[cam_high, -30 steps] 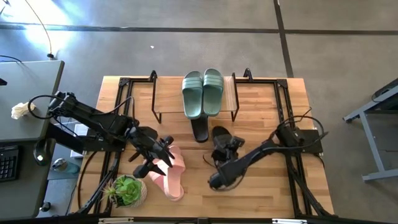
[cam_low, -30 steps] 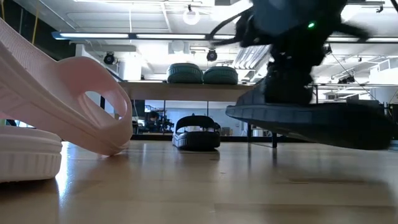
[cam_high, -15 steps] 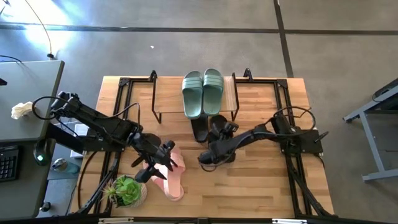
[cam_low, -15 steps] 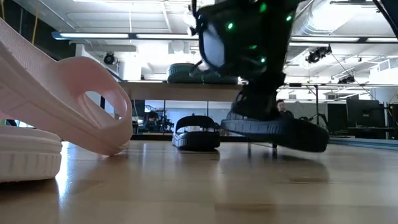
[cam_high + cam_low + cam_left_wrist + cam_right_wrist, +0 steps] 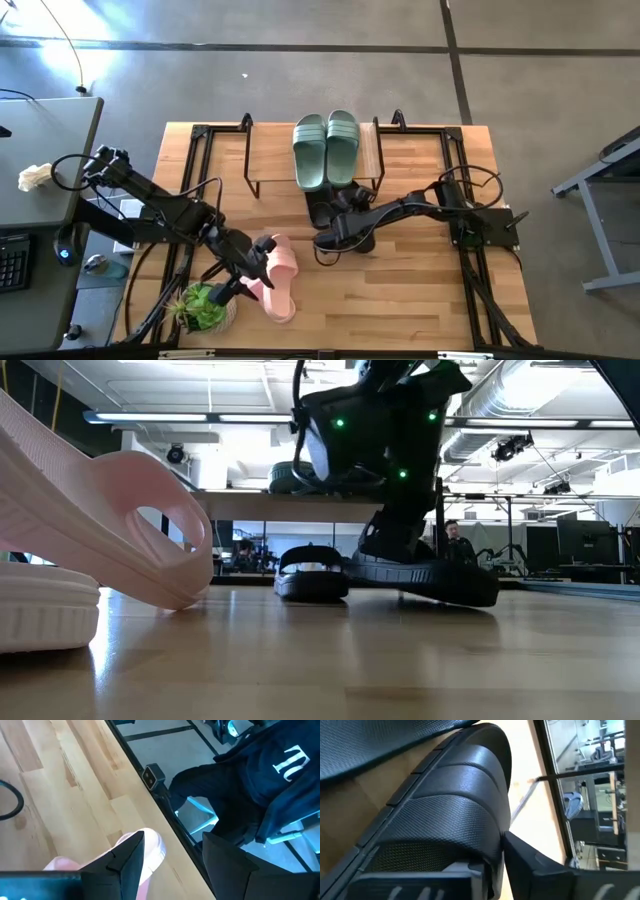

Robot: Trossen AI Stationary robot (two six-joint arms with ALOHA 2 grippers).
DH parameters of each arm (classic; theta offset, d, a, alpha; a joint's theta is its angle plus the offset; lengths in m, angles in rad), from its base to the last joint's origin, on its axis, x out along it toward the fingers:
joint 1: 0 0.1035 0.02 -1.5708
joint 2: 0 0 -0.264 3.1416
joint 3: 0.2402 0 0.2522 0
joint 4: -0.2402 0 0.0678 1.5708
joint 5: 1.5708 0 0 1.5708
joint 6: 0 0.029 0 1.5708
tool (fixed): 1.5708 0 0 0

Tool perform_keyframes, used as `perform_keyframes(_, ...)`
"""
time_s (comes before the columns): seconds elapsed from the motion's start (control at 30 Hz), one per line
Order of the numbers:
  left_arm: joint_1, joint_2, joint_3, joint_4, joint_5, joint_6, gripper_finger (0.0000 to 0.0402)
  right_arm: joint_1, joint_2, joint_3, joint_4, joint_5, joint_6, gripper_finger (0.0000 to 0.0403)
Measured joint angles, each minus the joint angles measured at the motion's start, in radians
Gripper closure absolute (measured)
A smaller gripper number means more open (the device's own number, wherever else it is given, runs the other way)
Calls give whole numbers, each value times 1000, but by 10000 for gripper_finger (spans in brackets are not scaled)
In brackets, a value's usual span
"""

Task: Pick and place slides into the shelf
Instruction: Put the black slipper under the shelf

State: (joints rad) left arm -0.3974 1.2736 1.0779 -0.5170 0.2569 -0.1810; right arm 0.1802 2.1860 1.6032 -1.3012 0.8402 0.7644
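Now the right gripper, closed on a black slide by its strap, should slide it low and level under the shelf beside the other black slide. The left gripper is part open above a pink slide. I count two green slides on the shelf, two black, two pink.

Around my light wooden plank surface lies a grey concrete floor crossed by dark seams. A grey desk stands beside me. Long ceiling strip lights glow over the workshop behind.
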Motion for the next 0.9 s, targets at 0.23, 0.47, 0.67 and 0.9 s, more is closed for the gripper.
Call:
perform_keyframes(0.23, -5, 0, 0, 0, -3, -7, 218, -9, 0, 0, -5, -1, 0, 305)
perform_keyframes(0.47, -5, 0, 0, -1, -3, -7, 218, 13, -1, 0, -75, 18, 46, 288)
perform_keyframes(0.67, -4, 0, 0, -1, -4, -6, 218, 40, -2, 0, -79, 14, 56, 287)
perform_keyframes(0.9, -4, 0, 0, -1, -4, -11, 218, 46, -2, 0, -104, -23, 66, 287)
